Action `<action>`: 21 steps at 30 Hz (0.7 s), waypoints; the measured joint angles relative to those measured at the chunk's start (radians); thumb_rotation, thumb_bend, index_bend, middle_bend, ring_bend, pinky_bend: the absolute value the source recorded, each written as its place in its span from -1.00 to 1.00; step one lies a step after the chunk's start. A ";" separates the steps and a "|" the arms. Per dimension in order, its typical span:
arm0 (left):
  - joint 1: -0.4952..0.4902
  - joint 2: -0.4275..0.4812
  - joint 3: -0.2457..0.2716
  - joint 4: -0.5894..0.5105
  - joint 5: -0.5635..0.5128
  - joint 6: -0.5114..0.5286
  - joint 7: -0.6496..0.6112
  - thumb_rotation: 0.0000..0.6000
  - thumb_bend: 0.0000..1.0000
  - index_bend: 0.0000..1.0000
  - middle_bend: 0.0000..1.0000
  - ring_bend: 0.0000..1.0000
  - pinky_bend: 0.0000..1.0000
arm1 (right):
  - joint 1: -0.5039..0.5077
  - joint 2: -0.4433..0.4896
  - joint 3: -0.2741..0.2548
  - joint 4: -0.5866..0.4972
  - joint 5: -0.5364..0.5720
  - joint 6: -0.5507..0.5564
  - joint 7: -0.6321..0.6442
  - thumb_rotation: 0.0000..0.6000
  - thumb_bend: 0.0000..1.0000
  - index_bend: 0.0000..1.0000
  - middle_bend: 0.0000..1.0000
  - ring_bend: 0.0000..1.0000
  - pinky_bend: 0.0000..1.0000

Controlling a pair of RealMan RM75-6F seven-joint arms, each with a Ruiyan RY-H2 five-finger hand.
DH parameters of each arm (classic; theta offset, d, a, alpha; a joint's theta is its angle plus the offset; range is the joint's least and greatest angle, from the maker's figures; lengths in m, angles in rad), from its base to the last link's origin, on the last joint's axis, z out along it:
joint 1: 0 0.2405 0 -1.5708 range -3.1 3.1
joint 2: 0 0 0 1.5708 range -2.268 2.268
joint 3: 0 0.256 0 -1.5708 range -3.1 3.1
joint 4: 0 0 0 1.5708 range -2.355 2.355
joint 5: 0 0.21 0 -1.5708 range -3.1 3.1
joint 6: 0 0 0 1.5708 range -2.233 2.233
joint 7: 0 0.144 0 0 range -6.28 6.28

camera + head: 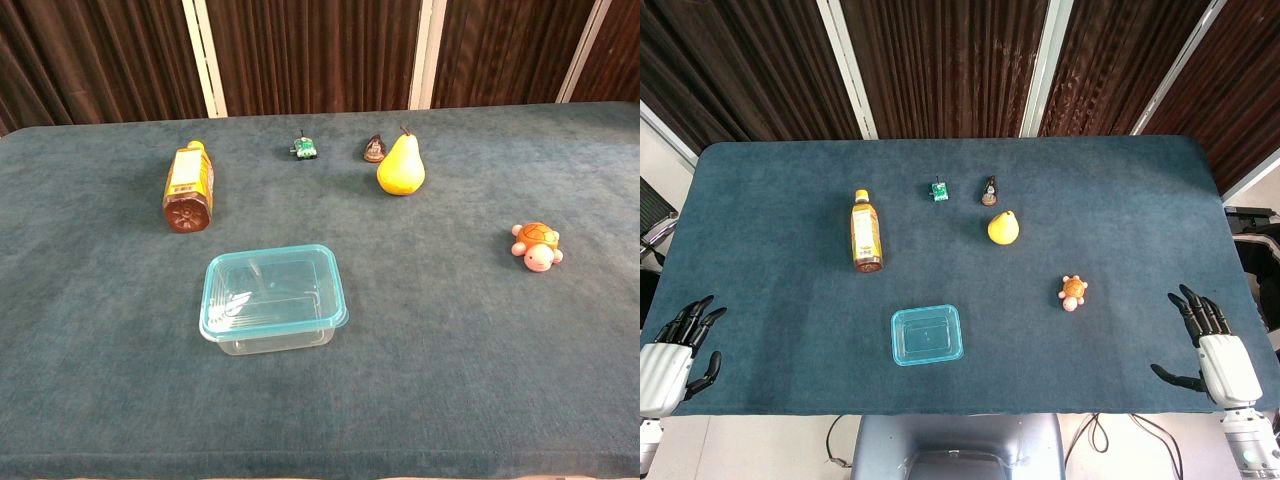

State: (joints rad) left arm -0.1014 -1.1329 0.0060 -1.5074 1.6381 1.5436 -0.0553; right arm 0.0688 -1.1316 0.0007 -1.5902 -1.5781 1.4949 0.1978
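Observation:
My left hand hovers open over the table's front left corner, holding nothing. My right hand hovers open over the front right corner, also with nothing in it; the toy turtle is the nearest thing to it. A clear teal container sits near the front middle, nothing inside. A tea bottle lies on its side to the left. A yellow pear stands behind centre. Neither hand shows in the chest view.
A small green toy and a small dark brown object sit toward the back. The dark blue cloth table ends at a front edge near both hands. Dark curtains hang behind.

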 measured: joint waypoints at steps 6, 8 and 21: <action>0.001 0.004 0.003 -0.001 -0.001 -0.001 -0.002 1.00 0.05 -0.71 -0.95 -0.86 -0.50 | 0.003 -0.002 0.003 -0.001 0.003 -0.007 -0.007 1.00 -0.66 -0.98 -1.00 -1.00 -0.85; 0.003 0.006 0.004 -0.002 -0.001 0.000 -0.004 1.00 0.05 -0.71 -0.95 -0.86 -0.50 | 0.004 -0.005 0.005 0.005 -0.001 -0.006 -0.007 1.00 -0.66 -0.97 -1.00 -1.00 -0.85; 0.013 0.017 0.012 0.003 0.012 0.021 -0.036 1.00 0.06 -0.70 -0.94 -0.86 -0.49 | 0.047 -0.015 0.026 0.019 0.021 -0.074 -0.039 1.00 -0.66 -0.78 -0.99 -0.33 -0.60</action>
State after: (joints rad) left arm -0.0883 -1.1161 0.0182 -1.5043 1.6500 1.5643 -0.0914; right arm 0.1161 -1.1465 0.0265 -1.5717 -1.5572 1.4205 0.1587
